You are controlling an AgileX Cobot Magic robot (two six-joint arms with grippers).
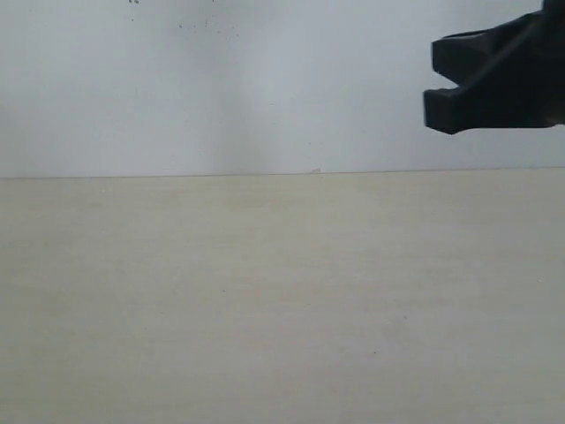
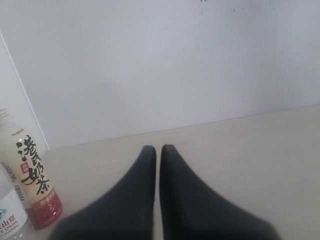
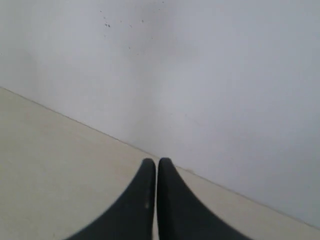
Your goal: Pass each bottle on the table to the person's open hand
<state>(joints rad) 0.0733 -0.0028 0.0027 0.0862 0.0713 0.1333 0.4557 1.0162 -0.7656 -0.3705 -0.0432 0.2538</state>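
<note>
The pale yellow tea bottle (image 2: 32,185), with black characters and a red base, stands upright on the table (image 2: 260,165) well in front of the wall, off to one side of my left gripper (image 2: 158,149). A clear bottle with a white label (image 2: 9,212) stands right in front of it, cut off by the frame edge. The third bottle is out of view. My left gripper is shut and empty, well above the table. My right gripper (image 3: 157,162) is also shut and empty; its black end (image 1: 494,75) hangs high at the right of the exterior view. No person's hand shows.
A plain white wall (image 1: 265,88) runs along the table's far edge (image 1: 282,174). In the left wrist view a white vertical panel (image 2: 12,85) meets the wall behind the bottles. The exterior view shows bare tabletop (image 1: 265,300).
</note>
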